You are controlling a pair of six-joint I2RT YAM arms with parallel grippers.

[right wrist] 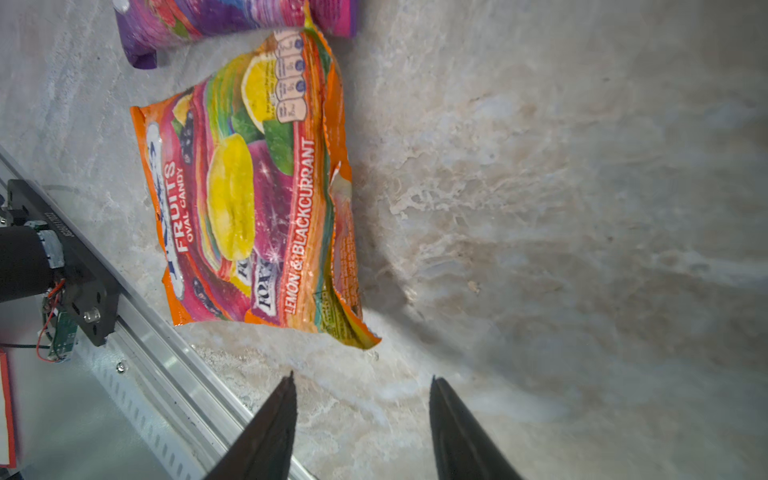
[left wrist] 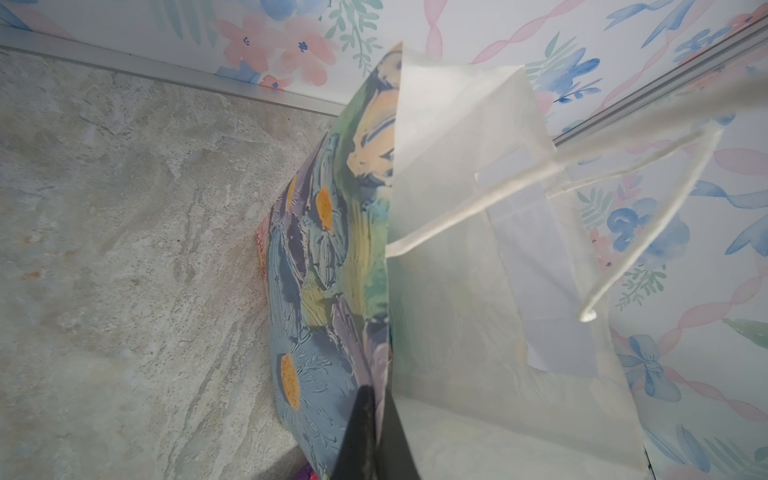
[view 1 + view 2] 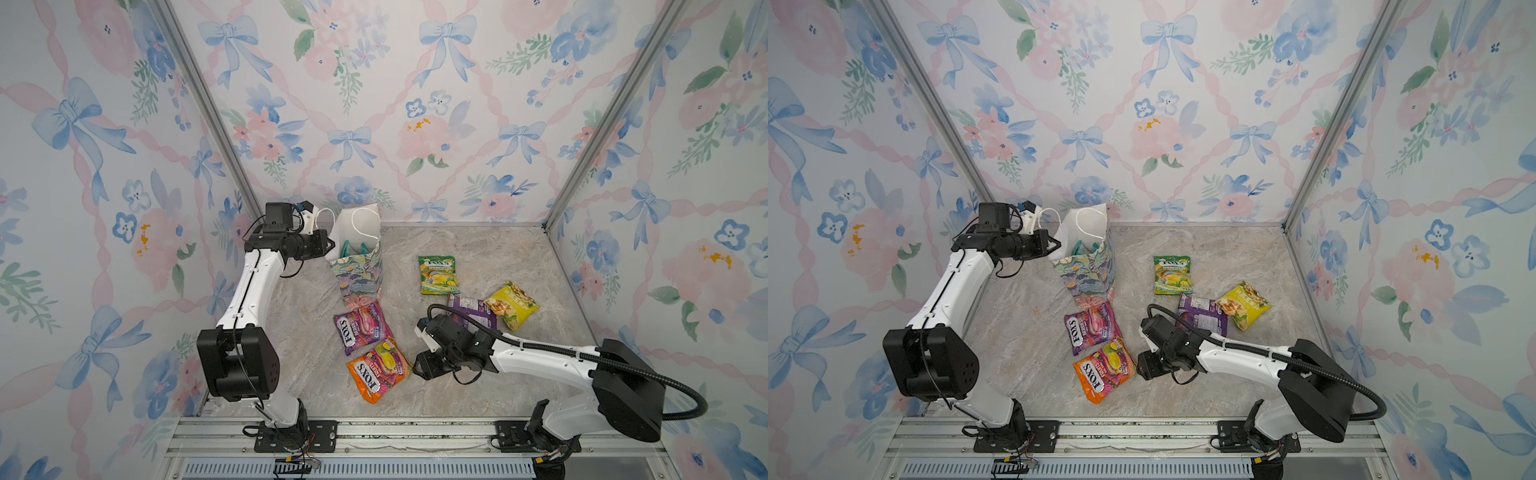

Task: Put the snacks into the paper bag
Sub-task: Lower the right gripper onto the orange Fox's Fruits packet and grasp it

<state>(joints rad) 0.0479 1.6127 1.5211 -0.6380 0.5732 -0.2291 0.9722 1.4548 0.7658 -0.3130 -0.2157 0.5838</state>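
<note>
left tool (image 2: 374, 399) pinches the paper bag (image 3: 361, 274) rim, so I'd nose the open, empty right tool (image 1: 361, 380) around the orange FOX'S packet (image 1: 257, 208) edge.

The orange candy packet (image 1: 249, 216) lies flat on the stone table (image 1: 540, 208). The purple packet (image 1: 199, 25) sits just beside it. The right gripper (image 1: 361, 378) hangs with jaws apart.

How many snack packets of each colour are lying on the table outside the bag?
Purple packets: 2
Orange packet: 1
Green packet: 1
Yellow packet: 1
Total: 5
</note>
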